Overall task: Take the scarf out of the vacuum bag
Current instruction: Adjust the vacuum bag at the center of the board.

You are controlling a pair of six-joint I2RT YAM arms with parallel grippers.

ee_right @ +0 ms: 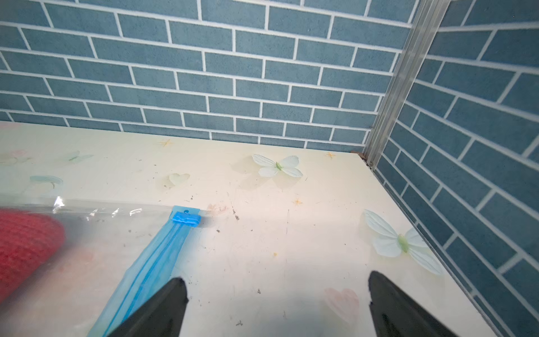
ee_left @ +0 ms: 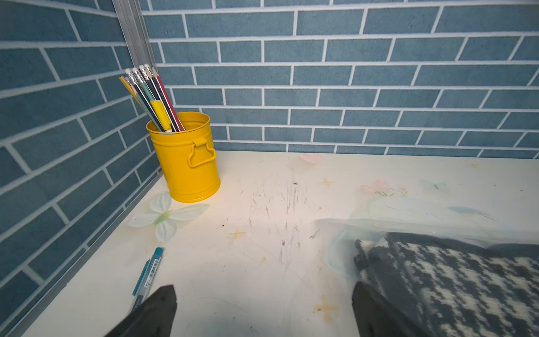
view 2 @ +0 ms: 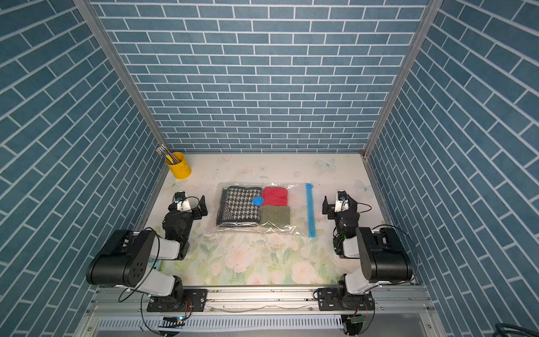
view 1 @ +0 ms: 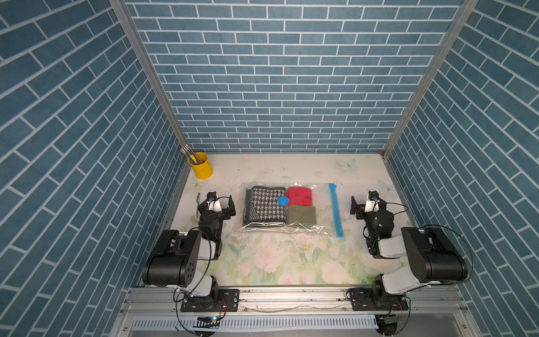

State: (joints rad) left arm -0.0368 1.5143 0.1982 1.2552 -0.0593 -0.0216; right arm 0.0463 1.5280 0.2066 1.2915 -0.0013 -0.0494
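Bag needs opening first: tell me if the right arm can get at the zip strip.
Probably yes: the zip strip lies uncovered right beside the right gripper, jaws open, nothing between them.

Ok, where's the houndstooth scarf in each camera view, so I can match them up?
Top view: the scarf lies inside the vacuum bag, at the end away from the zip strip.
Top view: same place, beside the blue valve cap.
Left wrist: scarf close up, under clear plastic.
Right wrist: not in it; only the red knit shows.
Shared landmark: the bag's clear plastic, visible in all four.
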